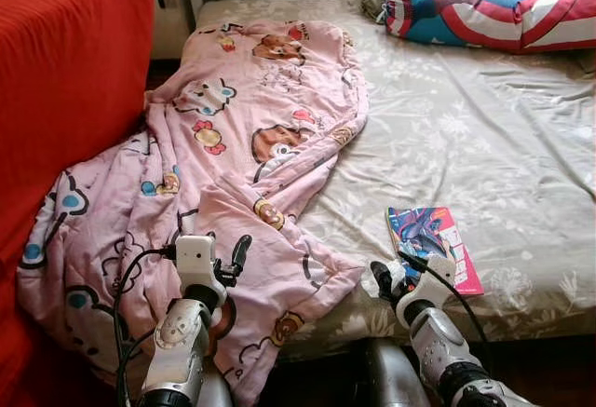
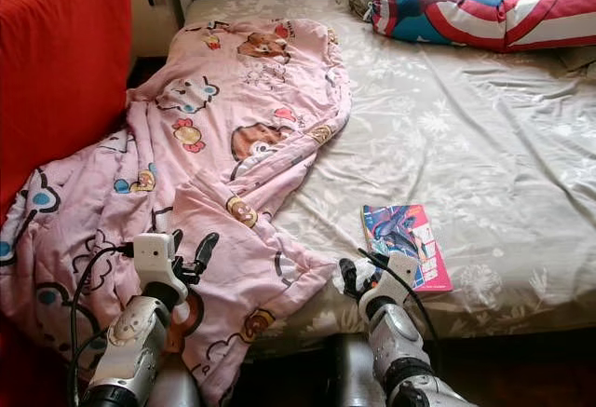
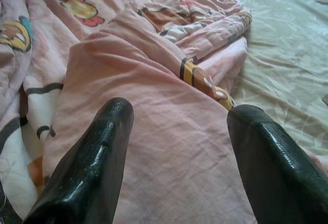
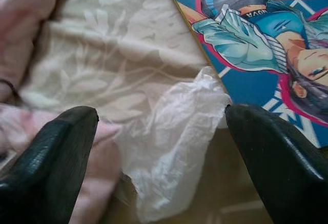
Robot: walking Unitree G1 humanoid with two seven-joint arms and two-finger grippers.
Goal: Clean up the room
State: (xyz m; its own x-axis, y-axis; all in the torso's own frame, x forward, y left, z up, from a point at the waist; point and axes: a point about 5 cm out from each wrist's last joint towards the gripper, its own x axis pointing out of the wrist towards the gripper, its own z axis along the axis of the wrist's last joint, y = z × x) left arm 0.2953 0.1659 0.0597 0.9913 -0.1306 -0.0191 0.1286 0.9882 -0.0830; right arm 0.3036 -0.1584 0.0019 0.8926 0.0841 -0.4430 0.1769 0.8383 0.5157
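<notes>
Right gripper (image 4: pixel 159 126) jaws apart, straddling crumpled tissue (image 4: pixel 171 142), dead ahead at 12 o'clock, long axis running 12–6. Magazine (image 1: pixel 434 247) touching tissue at 1 o'clock, on bed (image 1: pixel 503 137). Left gripper (image 3: pixel 177 157) jaws apart over pink blanket (image 1: pixel 242 128), farther off; right arm nearer.

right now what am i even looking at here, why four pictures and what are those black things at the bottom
This is a humanoid robot standing at a bed. The two wide pictures come from the two eyes of its head camera, looking down at the same scene. The other two come from cameras on its wrists, and the black shapes there are gripper fingers.

The left gripper is open over a pink cartoon blanket. The right gripper is open around a crumpled white tissue, beside a colourful comic book. Neither holds anything yet. A striped red, white and blue pillow lies at the head of the bed, and something red stands to the left.
</notes>
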